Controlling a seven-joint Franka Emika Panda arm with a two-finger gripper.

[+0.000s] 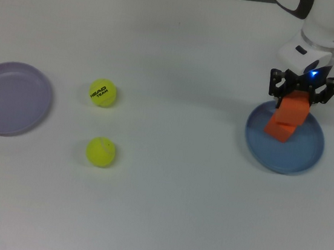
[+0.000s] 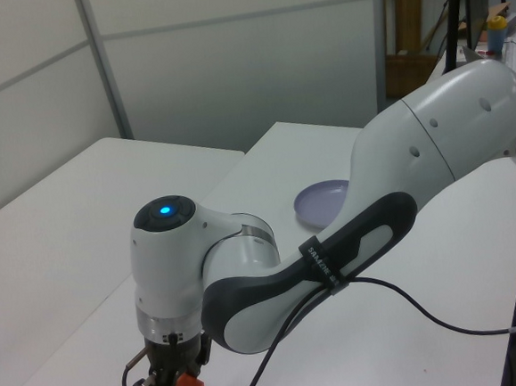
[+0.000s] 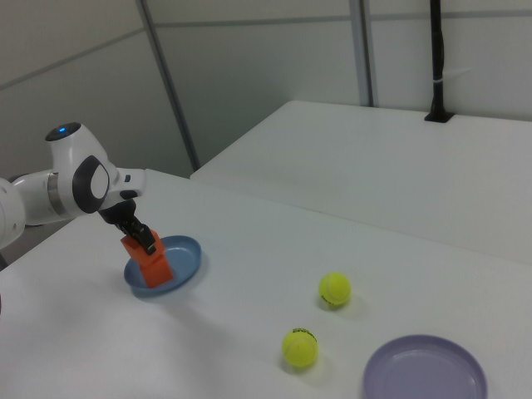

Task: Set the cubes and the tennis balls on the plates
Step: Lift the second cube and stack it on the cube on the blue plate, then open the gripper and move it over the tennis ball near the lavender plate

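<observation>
Your gripper (image 1: 303, 92) is pinching the upper orange cube (image 1: 294, 109), stacked on the other cube (image 1: 281, 129) right below. They look light and rigid, so grip flat opposite faces.

On the top view's right, the blue plate (image 1: 297, 154) is crowded: two orange cubes (image 1: 287, 119) stand stacked on its far part, and the end effector (image 1: 302, 93) and arm hang over them. Only the plate's near part lies bare. In the middle of the desk (image 1: 177, 193), open surface runs wide. On the top view's left, two tennis balls (image 1: 103, 93) sit apart, just right of the lilac plate (image 1: 12, 98).
</observation>
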